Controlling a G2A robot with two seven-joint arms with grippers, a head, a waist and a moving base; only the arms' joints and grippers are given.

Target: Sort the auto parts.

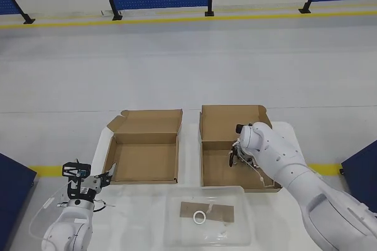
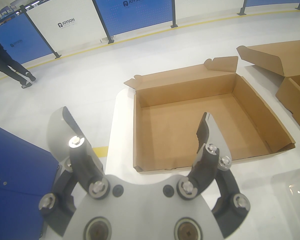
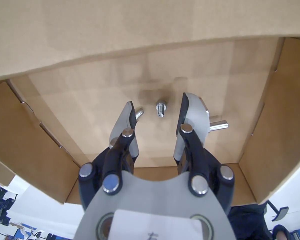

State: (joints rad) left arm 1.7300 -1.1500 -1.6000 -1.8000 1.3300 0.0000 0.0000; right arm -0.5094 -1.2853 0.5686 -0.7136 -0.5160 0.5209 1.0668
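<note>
Two brown cardboard boxes sit side by side on the white desk [image 1: 138, 202]. Both are open, with their lids tipped back. The left box [image 1: 144, 162] shows its bare brown floor. The right box [image 1: 215, 174] has three little shiny metal parts lying on its floor. One is a short bolt [image 3: 160, 109] with a round head. A second bolt [image 3: 139, 113] lies just beside it (partly hidden, so its head cannot be seen). A smooth pin [image 3: 218, 125] lies flat on the other side, a bit apart. In front of the boxes stands a clear plastic tub [image 1: 176, 233]. Inside it lies a flat brown card [image 1: 223, 213], with a white ring [image 1: 200, 217] on it near the edge.
</note>
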